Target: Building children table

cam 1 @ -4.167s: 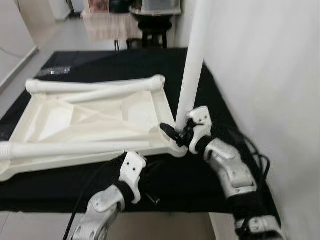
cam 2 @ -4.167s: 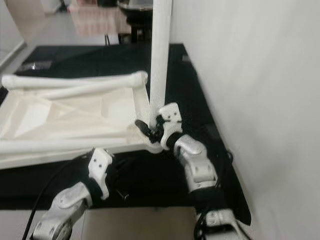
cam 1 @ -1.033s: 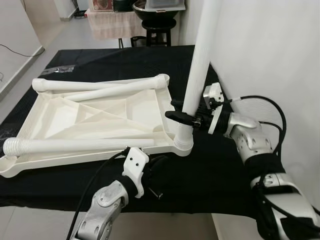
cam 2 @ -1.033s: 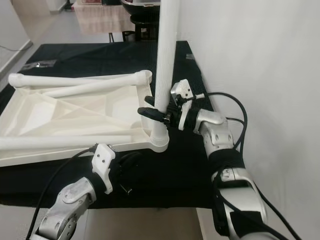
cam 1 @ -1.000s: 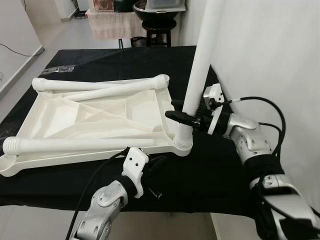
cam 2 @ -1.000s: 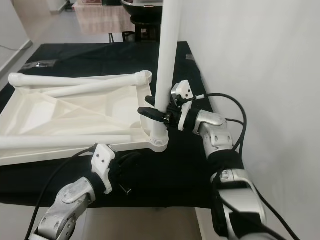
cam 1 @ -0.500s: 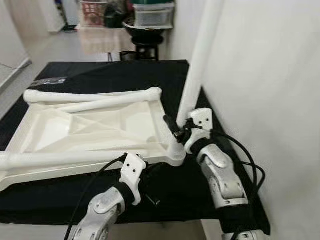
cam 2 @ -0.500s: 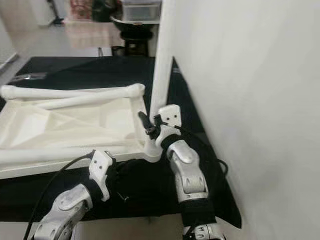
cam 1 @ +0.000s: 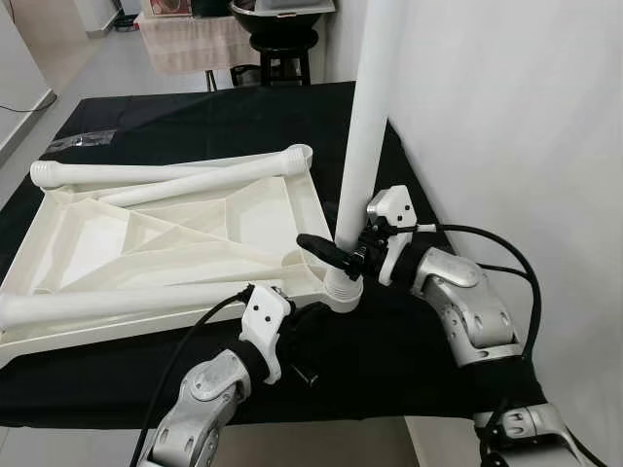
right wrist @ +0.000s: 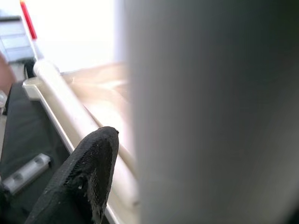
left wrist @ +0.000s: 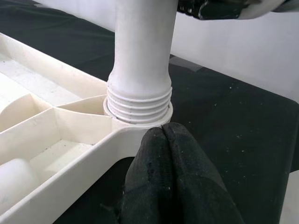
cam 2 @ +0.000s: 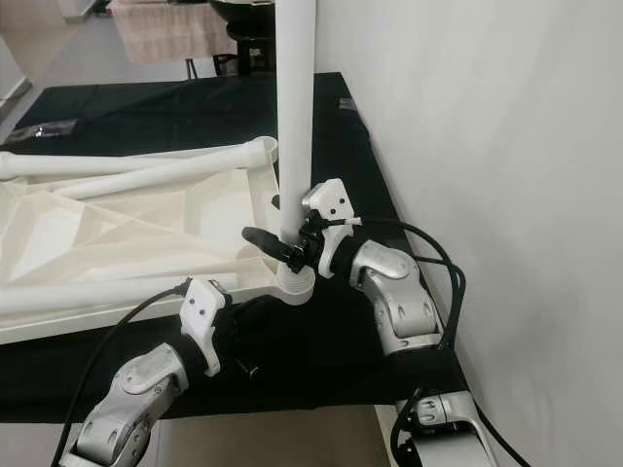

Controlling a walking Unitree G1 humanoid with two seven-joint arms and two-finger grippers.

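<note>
Two end effectors work at the near right corner of an upturned white plastic table frame (cam 1: 185,243) lying on a black cloth-covered tabletop (cam 1: 409,341). Nearest, the left end effector (left wrist: 163,135) has its two black, grainy fingers pressed together, tips touching the frame's rounded corner socket just below the ridged screw threads of an upright table leg (cam 1: 365,136). That leg is a smooth white tube rising out of the socket beside a plain white wall (cam 1: 516,126). The right end effector (cam 1: 336,255) grips the leg low down, one long black finger (right wrist: 84,172) showing on its near side. Three more legs (cam 1: 185,180) lie flat along the ribbed, triangulated underside. Farther off stand a black stool (cam 1: 277,44) and a draped stand (cam 1: 190,44).
</note>
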